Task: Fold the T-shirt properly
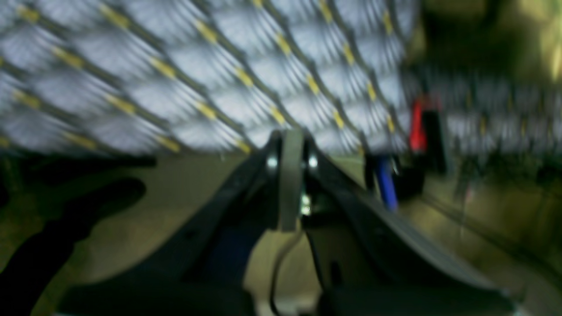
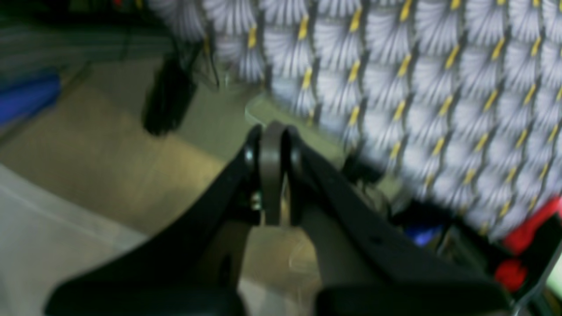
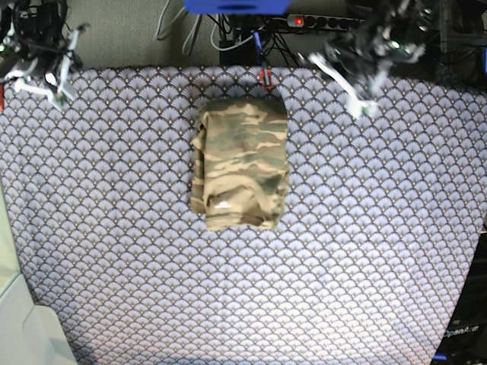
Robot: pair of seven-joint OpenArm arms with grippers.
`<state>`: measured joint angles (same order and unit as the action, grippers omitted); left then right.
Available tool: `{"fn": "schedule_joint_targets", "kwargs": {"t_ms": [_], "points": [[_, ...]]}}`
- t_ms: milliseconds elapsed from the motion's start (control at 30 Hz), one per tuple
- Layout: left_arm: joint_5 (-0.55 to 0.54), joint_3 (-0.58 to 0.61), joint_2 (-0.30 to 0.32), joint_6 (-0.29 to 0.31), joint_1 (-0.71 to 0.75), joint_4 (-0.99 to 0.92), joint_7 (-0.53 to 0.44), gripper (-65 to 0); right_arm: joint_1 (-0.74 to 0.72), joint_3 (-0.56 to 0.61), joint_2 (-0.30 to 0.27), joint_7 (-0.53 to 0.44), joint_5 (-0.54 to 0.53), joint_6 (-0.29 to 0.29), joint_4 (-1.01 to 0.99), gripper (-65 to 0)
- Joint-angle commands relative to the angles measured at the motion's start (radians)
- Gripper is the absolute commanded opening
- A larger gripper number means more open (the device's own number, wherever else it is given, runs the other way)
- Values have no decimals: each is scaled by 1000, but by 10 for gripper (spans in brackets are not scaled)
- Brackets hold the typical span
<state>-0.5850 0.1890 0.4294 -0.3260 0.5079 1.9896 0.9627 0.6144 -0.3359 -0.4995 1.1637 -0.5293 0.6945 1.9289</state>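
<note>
The T-shirt (image 3: 240, 163), in tan and olive camouflage, lies folded into a compact rectangle on the purple scale-patterned table cloth (image 3: 251, 296), a little behind the middle. My left gripper (image 3: 364, 106) hangs over the cloth's back right part, well to the right of the shirt. In the left wrist view it (image 1: 290, 136) is shut, pads pressed together with nothing between them. My right gripper (image 3: 59, 93) sits at the back left corner, far from the shirt. The right wrist view shows it (image 2: 273, 128) shut and empty too. The shirt appears only in the left wrist view.
Behind the table's back edge lie a power strip (image 3: 319, 20), tangled cables (image 3: 228, 38) and a blue object (image 3: 236, 6). A red and black clip (image 3: 265, 77) sits at the back edge just behind the shirt. A pale surface (image 3: 19, 327) borders the cloth at lower left.
</note>
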Motion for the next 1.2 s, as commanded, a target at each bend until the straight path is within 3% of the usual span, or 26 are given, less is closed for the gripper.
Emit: {"fn": "schedule_joint_targets", "kwargs": {"t_ms": [0,100,167,333,533,767,1033,1167], "points": [[-3,22,4,-3,21,-2,-9,-647,23,-9,0,-18,-8,4,10,-650],[23,76,-4,-3,33,-51,-11,-647,86,-10,38,-86,54,4,10,-650],[79,119,-11,-3,33,-98,-17,-647,111,-9,84,-136,157,4,2,-650],[164,191,-25,1,42,-306,-178,-647,89,-6,216,-293,456,4,-170,-650],[164,246,-48,1,64,-499,-317,-647,28,-7,273,-522,641,4,-474,-650],[211,241,-105,1,85,-720,-446,-647,-74,-6,267,-721,660,4,-840,-650],[201,241,-146,5,2,-1031,-676,-646,-268,-6,256,-930,662,4,-1233,-650],[201,241,-191,5,-68,-1162,-703,-646,-359,60,255,-1077,662,4,-1426,-650]]}}
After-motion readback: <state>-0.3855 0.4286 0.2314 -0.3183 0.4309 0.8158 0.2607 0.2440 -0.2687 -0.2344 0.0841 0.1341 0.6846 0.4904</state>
